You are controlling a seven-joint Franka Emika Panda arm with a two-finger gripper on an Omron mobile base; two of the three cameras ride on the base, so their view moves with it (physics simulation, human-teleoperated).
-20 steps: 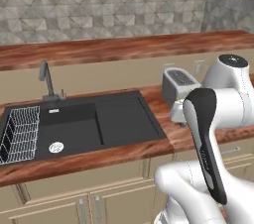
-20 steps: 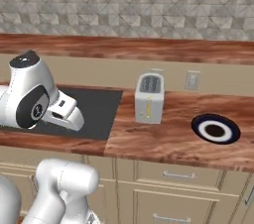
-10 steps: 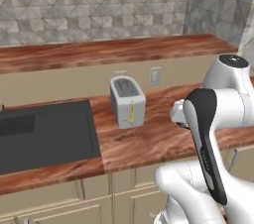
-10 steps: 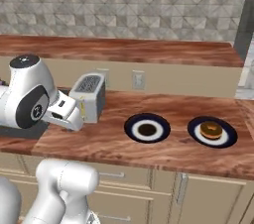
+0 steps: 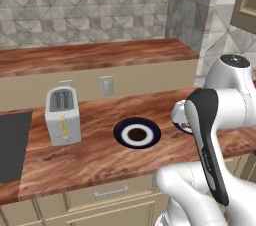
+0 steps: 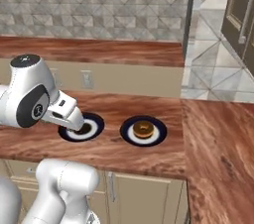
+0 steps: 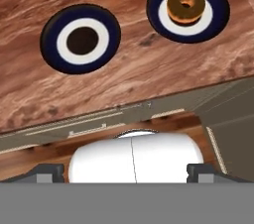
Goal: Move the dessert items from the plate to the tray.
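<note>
Reddish-brown wood countertop [image 5: 100, 162] runs under a grey geometric-tile backsplash [image 5: 85, 10], turning a corner on the right; cream cabinet fronts [image 6: 144, 193] below. White boxy toaster [image 5: 63, 115] stands left, black sink edge [image 5: 11, 145] beyond it. Two round navy-rimmed white plates: one with a dark centre [image 7: 81, 38], the other [image 6: 143, 131] beside it carrying the golden-brown ring doughnut [image 7: 186, 6]. Two-finger gripper [image 7: 131, 168] spread wide, holding nothing, above the counter's front edge.

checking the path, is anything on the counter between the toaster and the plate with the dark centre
Nothing: in the left base view, bare wooden counter separates the toaster from the plate.
</note>
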